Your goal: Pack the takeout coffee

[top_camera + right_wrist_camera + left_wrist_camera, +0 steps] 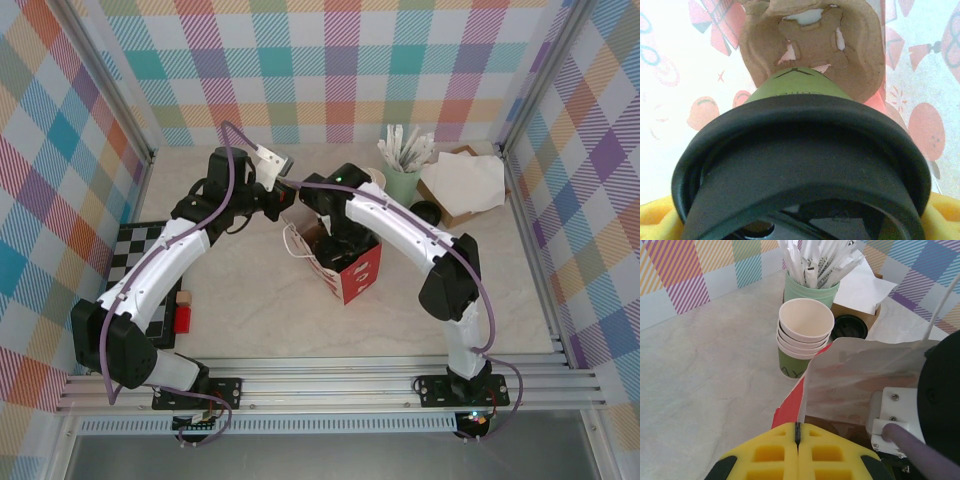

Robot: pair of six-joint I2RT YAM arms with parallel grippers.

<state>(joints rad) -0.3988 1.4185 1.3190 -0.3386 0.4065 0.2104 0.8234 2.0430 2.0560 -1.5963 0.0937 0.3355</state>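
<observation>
A red and white paper bag (352,272) stands open at the middle of the table. My left gripper (798,427) (287,196) is shut on the bag's upper rim (808,390), its yellow fingers pressed together with the paper edge between them. My right gripper (335,235) reaches down into the bag's mouth. In the right wrist view the takeout coffee (795,85), a green cup with a black lid (800,145), sits between the yellow fingers (946,217) of my right gripper (800,222), inside the bag above a brown cardboard insert (805,40).
A stack of paper cups (805,325) stands just behind the bag. Beyond it are a mint cup of wrapped sticks (402,180), black lids (850,328) and a cardboard box with white paper (465,182). A checkered board (140,258) and red block (183,318) lie left.
</observation>
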